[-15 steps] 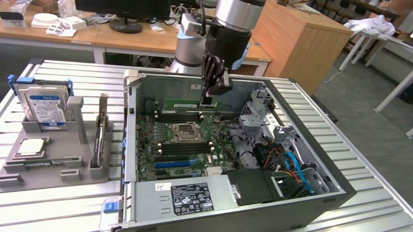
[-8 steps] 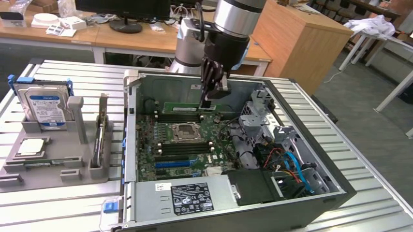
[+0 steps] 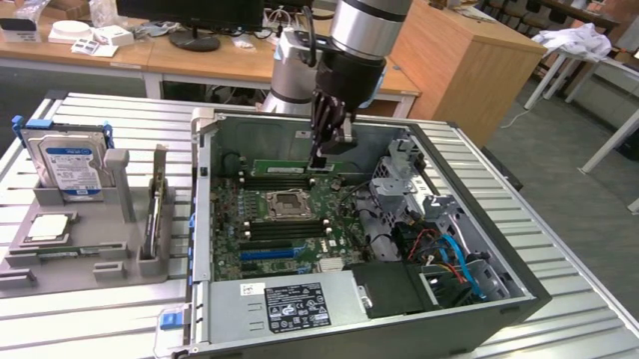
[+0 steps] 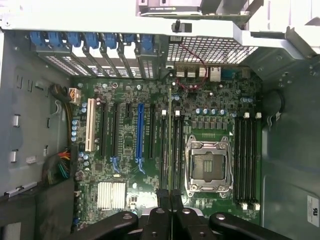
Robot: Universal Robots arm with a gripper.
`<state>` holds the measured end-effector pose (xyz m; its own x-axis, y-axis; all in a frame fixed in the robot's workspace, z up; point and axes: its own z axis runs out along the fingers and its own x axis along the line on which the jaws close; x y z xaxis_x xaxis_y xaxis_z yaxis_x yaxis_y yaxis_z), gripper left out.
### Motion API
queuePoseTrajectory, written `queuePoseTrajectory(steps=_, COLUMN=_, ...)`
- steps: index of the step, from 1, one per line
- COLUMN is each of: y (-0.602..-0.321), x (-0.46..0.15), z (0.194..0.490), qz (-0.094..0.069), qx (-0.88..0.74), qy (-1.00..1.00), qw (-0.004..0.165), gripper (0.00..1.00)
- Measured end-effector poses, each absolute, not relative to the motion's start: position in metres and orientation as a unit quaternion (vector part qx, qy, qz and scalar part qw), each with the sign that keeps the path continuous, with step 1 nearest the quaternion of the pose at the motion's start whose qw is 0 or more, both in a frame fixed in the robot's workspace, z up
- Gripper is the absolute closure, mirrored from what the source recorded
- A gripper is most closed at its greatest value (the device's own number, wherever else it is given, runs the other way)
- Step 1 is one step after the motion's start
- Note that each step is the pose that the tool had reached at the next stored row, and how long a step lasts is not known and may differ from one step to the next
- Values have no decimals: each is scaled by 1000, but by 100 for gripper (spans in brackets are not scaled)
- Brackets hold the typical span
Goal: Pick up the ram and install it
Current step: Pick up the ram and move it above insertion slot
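Note:
My gripper (image 3: 319,160) reaches down into the open computer case (image 3: 205,224), shut on the ram (image 3: 281,167). The ram is a slim green stick held level and on edge. It hangs well above the black memory slots (image 3: 284,182) on the near side of the CPU socket (image 3: 287,202). It does not touch a slot. In the wrist view the ram (image 4: 170,145) shows edge-on as a thin line running out from the gripper (image 4: 170,197). There it lies along the memory slots (image 4: 176,150) beside the CPU socket (image 4: 207,165).
A grey parts holder (image 3: 70,254) at the exterior view's left carries a hard drive (image 3: 68,161) and a slim board on edge (image 3: 155,206). Inside the case are the drive cage (image 3: 399,183), cables (image 3: 450,258) and power supply (image 3: 289,303). Metal case walls ring the motherboard.

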<state>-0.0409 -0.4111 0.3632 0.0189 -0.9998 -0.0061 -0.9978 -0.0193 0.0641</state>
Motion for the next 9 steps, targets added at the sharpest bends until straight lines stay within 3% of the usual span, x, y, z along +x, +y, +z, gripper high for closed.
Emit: queuePoseTrajectory(steps=9, y=-411, x=-32, z=363, qz=-25, qx=714, qy=-700, qw=21, gripper=88)
